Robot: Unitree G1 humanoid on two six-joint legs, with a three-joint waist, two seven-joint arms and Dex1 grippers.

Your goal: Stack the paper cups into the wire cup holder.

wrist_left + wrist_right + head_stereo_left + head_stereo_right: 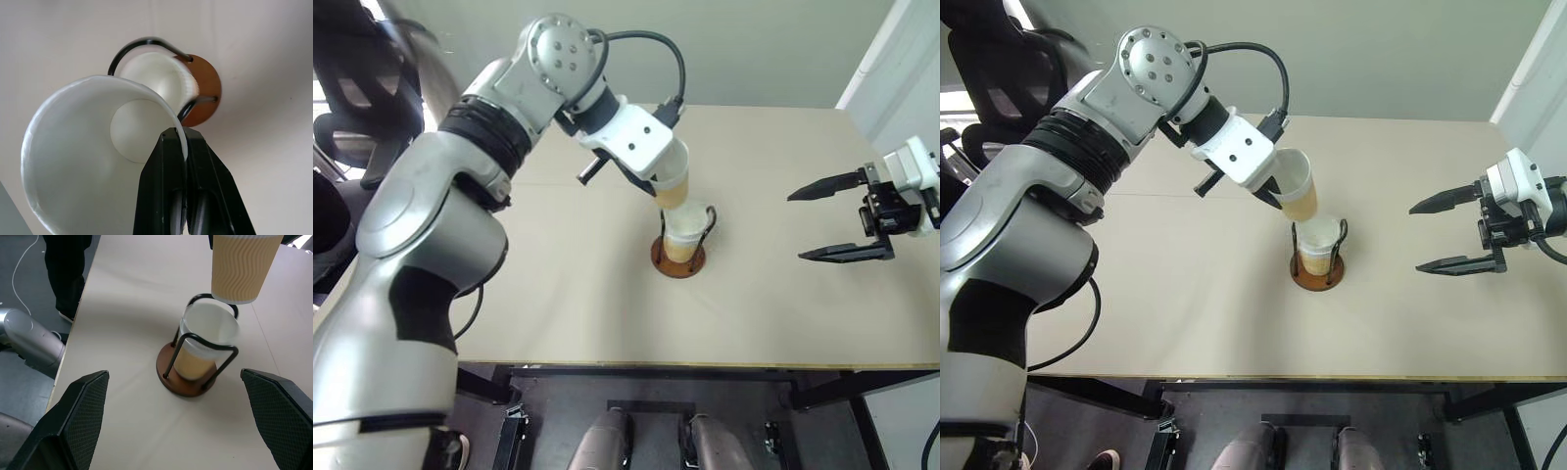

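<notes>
Tan-walled paper cup (1299,194) pinched by its rim in the left gripper (185,147) fingers hangs tilted just above the cup (208,340) already seated in the wire cup holder (186,378); nesting remains, right gripper (837,219) fingers wide, empty, well apart.

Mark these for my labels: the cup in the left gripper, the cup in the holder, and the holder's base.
held paper cup (243,269), right wrist view, ribbed outer wall.
seated paper cup (210,328), right wrist view, white inside.
wire cup holder (168,377), right wrist view, disc base's edge.
</notes>
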